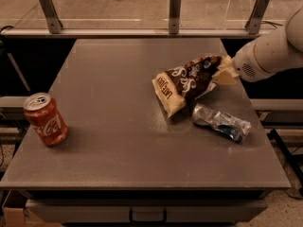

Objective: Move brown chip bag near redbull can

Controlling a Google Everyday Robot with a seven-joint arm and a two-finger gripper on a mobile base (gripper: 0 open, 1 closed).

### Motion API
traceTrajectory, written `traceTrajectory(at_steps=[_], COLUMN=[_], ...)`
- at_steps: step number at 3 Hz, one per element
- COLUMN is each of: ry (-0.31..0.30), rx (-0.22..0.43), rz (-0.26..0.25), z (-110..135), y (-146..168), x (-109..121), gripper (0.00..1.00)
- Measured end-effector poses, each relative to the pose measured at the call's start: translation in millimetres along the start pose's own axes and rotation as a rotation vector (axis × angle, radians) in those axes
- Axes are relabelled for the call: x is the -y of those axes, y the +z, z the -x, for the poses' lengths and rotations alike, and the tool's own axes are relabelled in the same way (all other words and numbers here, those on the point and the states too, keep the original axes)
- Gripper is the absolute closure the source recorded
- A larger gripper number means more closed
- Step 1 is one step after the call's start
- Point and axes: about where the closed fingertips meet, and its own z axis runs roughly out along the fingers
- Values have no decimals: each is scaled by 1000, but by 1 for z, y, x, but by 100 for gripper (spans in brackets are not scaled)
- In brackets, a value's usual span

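— Brown chip bag (185,83): where is it?
— Being let go at its top end by my gripper (223,73), slanting down toward the table (113,79). The crushed silver can (221,122) lies just below my gripper.

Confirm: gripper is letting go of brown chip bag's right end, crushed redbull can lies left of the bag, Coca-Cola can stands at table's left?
No. Camera view: the redbull can lies lower right of the brown chip bag, not left. Gripper at the bag's right end, Coca-Cola can: correct.
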Motion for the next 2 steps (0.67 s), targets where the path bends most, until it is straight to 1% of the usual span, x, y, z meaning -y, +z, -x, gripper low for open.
traceTrajectory(at_steps=[1, 2], ry=[11, 10], rx=[-11, -15], rz=[2, 0], z=[-4, -5], y=[-2, -4], x=[-2, -1], gripper=[51, 28])
